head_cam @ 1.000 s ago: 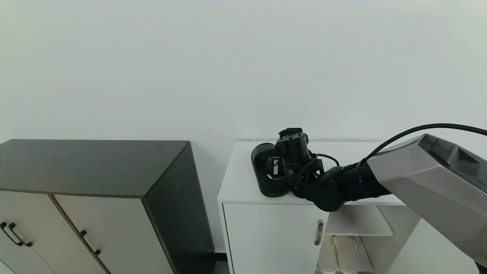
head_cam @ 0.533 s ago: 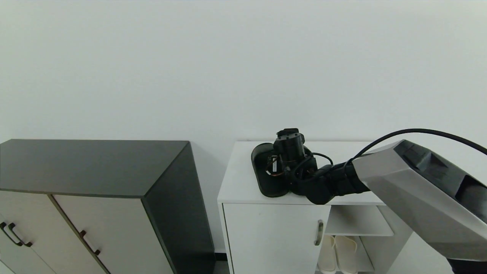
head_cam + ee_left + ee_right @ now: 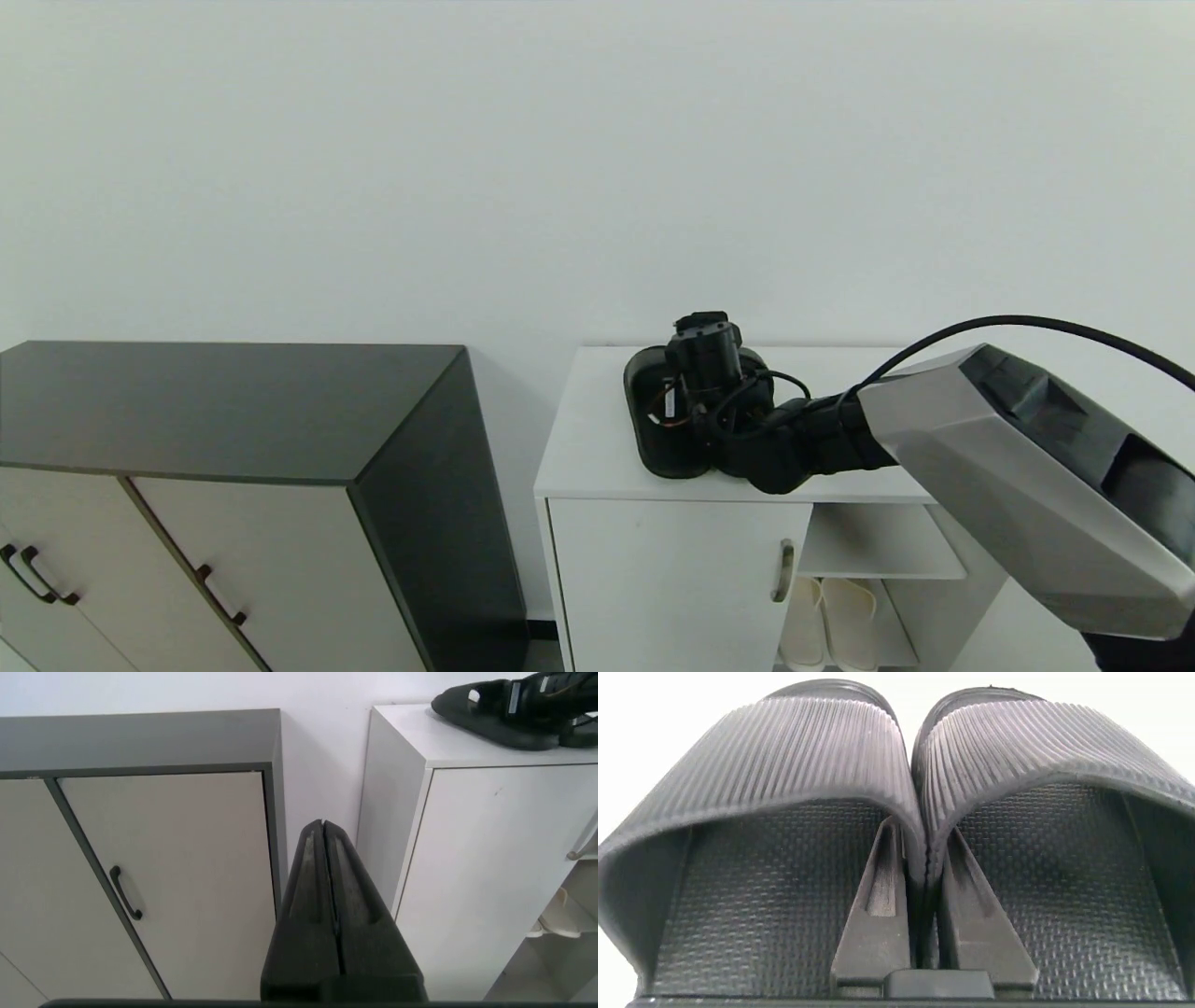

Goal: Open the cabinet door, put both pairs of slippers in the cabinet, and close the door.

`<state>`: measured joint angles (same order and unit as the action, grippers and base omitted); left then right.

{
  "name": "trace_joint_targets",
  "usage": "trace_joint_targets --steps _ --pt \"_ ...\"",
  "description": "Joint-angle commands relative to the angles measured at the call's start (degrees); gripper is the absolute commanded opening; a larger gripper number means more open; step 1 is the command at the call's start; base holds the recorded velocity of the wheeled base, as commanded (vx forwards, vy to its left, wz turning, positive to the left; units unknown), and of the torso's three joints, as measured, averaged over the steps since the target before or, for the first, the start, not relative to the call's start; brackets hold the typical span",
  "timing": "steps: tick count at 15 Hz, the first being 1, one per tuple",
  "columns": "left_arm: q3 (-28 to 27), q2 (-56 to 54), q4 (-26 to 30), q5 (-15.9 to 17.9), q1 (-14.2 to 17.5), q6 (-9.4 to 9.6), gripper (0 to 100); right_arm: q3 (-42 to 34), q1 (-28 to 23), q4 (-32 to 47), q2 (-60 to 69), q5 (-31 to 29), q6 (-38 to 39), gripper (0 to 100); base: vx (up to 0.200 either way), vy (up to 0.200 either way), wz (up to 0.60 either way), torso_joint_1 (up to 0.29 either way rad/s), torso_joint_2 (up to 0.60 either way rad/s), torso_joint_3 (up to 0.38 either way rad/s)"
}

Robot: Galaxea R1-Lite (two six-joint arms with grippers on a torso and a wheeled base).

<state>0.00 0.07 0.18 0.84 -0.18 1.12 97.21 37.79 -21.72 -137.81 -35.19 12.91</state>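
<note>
Head view: black slippers (image 3: 656, 446) lie side by side on top of the white cabinet (image 3: 586, 453), with the right hand (image 3: 680, 403) set into them from 3 o'clock. The door (image 3: 672, 588) is shut; white slippers (image 3: 826, 621) sit on the open shelf (image 3: 894, 637) at 5 o'clock. Left wrist view: left hand (image 3: 324, 859) closed tight and empty, facing the gap between the grey cabinet (image 3: 168, 859) and the white one. Right wrist view: one finger (image 3: 878, 896) sits inside each black slipper, pinching the adjoining straps.

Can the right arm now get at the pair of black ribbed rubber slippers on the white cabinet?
Likely yes: the right gripper has one finger under each strap of the pair of black ribbed rubber slippers, with their inner sides pinched between. Nothing stands in the way.
</note>
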Motion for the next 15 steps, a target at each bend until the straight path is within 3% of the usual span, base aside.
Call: trace_joint_targets --steps 1,5,7,12,15 --pt "0.00 0.01 -0.01 0.04 0.01 0.02 0 -1.32 0.35 -0.16 3.08 -0.05 0.01 0 0.000 0.000 0.00 0.000 0.00 0.000" --pt "0.00 0.01 -0.01 -0.05 0.01 -0.07 0 -11.87 2.99 -0.95 12.83 0.13 0.19 0 0.000 0.000 0.00 0.000 0.00 0.000" --pt "0.00 0.01 -0.01 -0.05 0.01 -0.07 0 -25.49 5.10 -5.87 22.24 3.82 0.01 0 0.000 0.000 0.00 0.000 0.00 0.000" --pt "0.00 0.01 -0.01 -0.05 0.01 -0.15 0 -48.25 9.05 -12.11 38.15 5.22 -0.25 0 0.000 0.000 0.00 0.000 0.00 0.000" --pt "0.00 -0.07 -0.01 -0.05 0.01 -0.42 0 -53.35 10.81 -12.64 41.49 4.96 0.19 0 0.000 0.000 0.00 0.000 0.00 0.000"
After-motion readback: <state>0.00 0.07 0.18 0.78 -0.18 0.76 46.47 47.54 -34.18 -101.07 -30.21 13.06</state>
